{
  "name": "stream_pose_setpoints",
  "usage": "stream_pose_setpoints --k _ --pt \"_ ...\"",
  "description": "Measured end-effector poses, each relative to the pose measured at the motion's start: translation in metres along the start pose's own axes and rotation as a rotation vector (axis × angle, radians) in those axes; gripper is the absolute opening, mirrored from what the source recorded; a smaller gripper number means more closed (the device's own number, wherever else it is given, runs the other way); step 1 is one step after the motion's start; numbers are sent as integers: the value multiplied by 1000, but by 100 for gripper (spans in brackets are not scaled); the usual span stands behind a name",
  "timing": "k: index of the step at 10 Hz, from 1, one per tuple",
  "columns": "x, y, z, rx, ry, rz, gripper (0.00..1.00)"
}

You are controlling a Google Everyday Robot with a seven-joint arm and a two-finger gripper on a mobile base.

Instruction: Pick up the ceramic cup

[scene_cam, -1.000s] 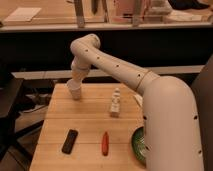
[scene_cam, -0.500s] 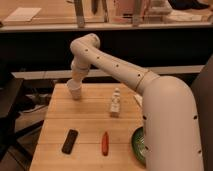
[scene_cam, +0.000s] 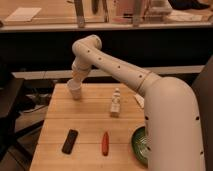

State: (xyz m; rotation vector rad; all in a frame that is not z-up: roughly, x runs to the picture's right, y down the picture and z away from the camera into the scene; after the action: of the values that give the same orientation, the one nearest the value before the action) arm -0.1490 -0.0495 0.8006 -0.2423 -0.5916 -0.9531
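The ceramic cup (scene_cam: pixel 75 90) is small and cream-white and sits at the far left of the wooden table (scene_cam: pixel 90 120), near its back edge. My gripper (scene_cam: pixel 76 80) comes down from the white arm directly onto the cup's top, and most of the cup's rim is in view. The cup's base looks level with the table surface or just above it; I cannot tell which.
A pale narrow bottle (scene_cam: pixel 116 102) stands mid-table to the right of the cup. A black flat object (scene_cam: pixel 70 141) and a red elongated object (scene_cam: pixel 105 143) lie near the front. A green bowl (scene_cam: pixel 139 146) sits front right, partly behind my arm.
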Motion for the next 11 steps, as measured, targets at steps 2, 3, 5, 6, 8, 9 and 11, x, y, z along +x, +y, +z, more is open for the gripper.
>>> stream_pose_setpoints --k 2,3,5,6,8,9,11 --pt "2 4 8 21 -6 3 58" --pt "3 8 13 23 -10 7 70" --pt "8 12 16 21 -10 10 80" --pt "11 13 20 17 -13 5 80" --pt "14 13 26 10 -22 -2 80" --pt "15 13 31 6 -31 -6 80" --pt "17 14 40 -1 -44 -8 80"
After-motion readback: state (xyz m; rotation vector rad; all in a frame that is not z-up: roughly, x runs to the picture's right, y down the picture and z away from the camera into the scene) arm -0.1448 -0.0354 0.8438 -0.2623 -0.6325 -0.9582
